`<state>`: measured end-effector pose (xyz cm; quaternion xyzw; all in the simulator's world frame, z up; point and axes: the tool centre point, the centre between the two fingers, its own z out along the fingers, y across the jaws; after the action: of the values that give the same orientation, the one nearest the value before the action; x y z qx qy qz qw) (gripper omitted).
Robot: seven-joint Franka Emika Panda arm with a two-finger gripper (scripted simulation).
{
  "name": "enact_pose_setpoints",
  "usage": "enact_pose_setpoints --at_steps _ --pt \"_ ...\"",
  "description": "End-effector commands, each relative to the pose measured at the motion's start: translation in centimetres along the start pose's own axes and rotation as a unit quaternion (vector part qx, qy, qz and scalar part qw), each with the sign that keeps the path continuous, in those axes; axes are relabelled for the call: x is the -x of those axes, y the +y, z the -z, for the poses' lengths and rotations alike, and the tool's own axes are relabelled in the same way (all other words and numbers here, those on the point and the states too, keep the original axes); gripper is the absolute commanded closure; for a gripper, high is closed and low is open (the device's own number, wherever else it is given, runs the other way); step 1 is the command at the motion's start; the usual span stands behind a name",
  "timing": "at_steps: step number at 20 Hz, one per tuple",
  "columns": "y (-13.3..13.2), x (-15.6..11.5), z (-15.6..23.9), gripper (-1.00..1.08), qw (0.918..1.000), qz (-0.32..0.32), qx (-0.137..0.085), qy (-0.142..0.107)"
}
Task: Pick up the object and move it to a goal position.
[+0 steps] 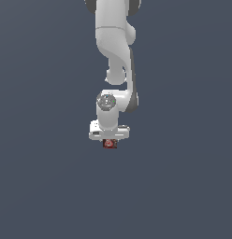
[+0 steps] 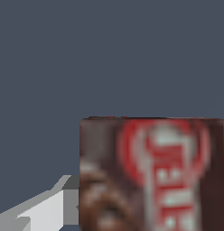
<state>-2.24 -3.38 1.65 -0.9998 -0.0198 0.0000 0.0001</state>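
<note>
Exterior view shows our gripper [image 1: 109,140] with the box [image 1: 109,144] directly beneath it, seemingly clamped between the fingers, so we judge carrying underway; next, travel steadily goalward.

- my arm [image 1: 113,42] is white, glossy, with dark grey bands at the joints and along one side.
- my wrist carries a small round grey cap with faint coloured specks.
- my gripper [image 1: 109,138] is white too, its underside shaded pale grey.
- the object [image 1: 109,144] reads dark red with a pale pinkish patch in the exterior view.
- close up, the object [image 2: 152,176] is dark brown, with a red ring around a whitish centre, blurred red lettering, and lighter brown blotches low on one side.
- one finger [image 2: 41,212] shows light grey.
- the ground [image 1: 38,177] is flat slate blue-grey, unpatterned.
</note>
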Motion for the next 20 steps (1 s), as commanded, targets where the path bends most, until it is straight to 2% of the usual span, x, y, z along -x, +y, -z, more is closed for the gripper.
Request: enact_pose_setpoints --at_steps 1,11,20 --pt "0.0 0.0 -0.1 1.08 1.0000 0.000 0.000 0.000" --pt "0.3 0.2 0.6 1.08 1.0000 0.000 0.000 0.000" --pt "2.2 1.3 4.8 1.08 1.0000 0.000 0.000 0.000"
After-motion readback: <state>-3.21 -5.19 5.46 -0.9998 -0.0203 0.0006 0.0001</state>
